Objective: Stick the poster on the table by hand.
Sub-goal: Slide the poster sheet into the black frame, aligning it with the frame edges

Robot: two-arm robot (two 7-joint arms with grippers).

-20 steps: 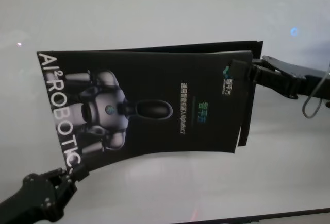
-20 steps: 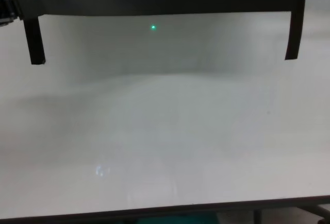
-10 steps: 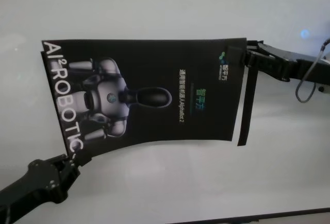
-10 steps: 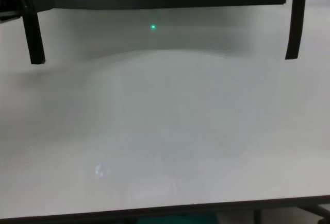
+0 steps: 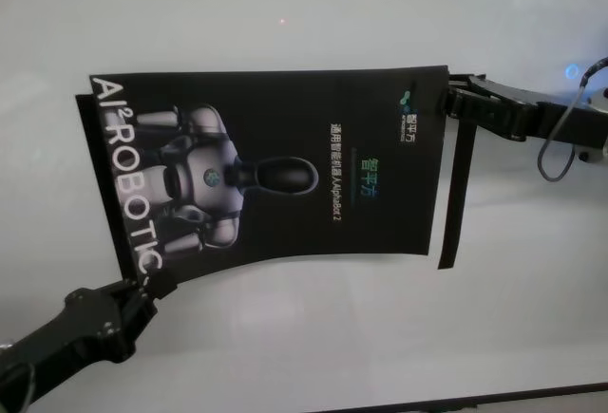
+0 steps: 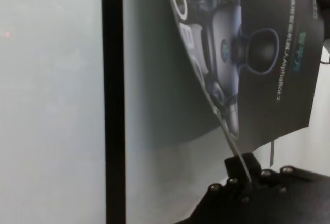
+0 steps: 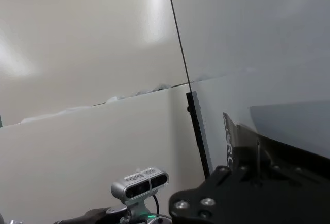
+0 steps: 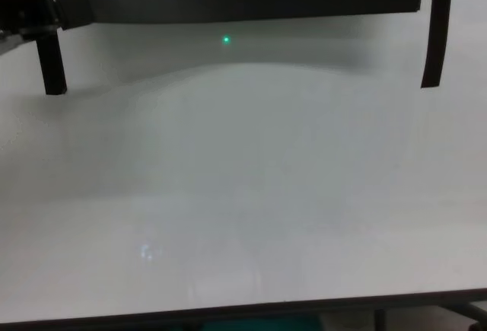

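Overhead, the poster [image 5: 285, 166] hangs stretched between the two arms above the bench [image 5: 285, 337], its printed face up, with the grey-white robot figure and the white "AI² ROBOTIC" lettering running along the edge on the robot's left. The left claw [image 5: 142, 291] is pinched shut on the poster's near left corner; the left wrist view shows the sheet's thin edge running down into the claw's black body. The right claw [image 5: 448, 102] is clamped on the far right corner, just beside the small green logo.

Two narrow black strips lie fixed on the bench top. One strip [image 5: 454, 195] lies beside the poster's right edge, below the right claw, and its lower end reaches past the poster's near edge. In the chest view both show as dark bars reaching out past the poster's near edge, the left strip [image 8: 49, 57] next to the left claw and the other at the right. They lie flat on the bench top.

The poster's near edge bows slightly, and a soft shadow lies on the bench beneath it. A grey cable loop [image 5: 556, 147] curls beside the right arm.

The bench is plain white and faintly glossy, with a thin dark front edge [image 8: 243, 310]. A small green dot of light [image 8: 226, 39] sits under the poster. The right wrist view shows pale wall panels and a small camera unit [image 7: 140, 184].
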